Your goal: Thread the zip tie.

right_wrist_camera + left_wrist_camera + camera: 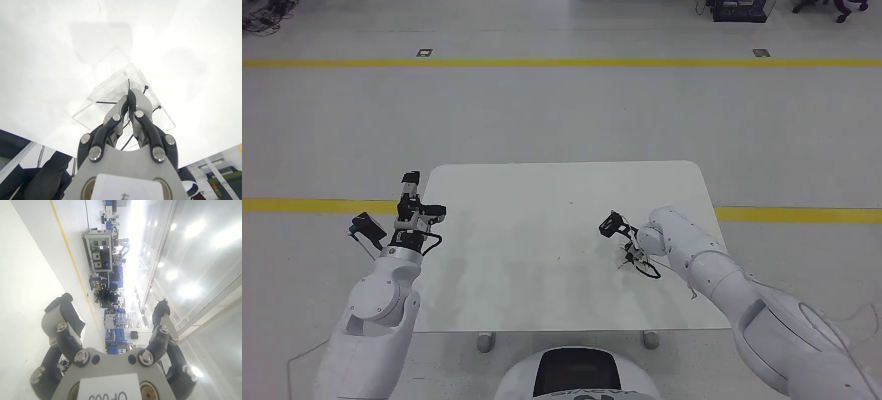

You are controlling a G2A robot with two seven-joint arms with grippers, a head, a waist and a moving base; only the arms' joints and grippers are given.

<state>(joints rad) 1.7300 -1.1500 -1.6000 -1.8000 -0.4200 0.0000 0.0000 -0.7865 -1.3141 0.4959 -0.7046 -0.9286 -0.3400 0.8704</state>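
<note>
A thin black zip tie (128, 85) is pinched between the fingers of my right gripper (128, 94), which is shut on it just above a clear plastic plate (105, 91) lying on the white table (542, 250). More black zip ties (105, 102) rest on that plate, two with their heads (146, 87) showing. In the top view my right gripper (627, 255) sits over the table's right part with its own black cable loop beside it. My left gripper (113, 308) stands open and holds nothing, raised at the table's left edge (412, 215).
The white table's near edge (37, 141) runs close behind the right gripper. Yellow floor lines (562, 63) cross the floor beyond the table. Workstations and racks (98, 253) stand far off in the room.
</note>
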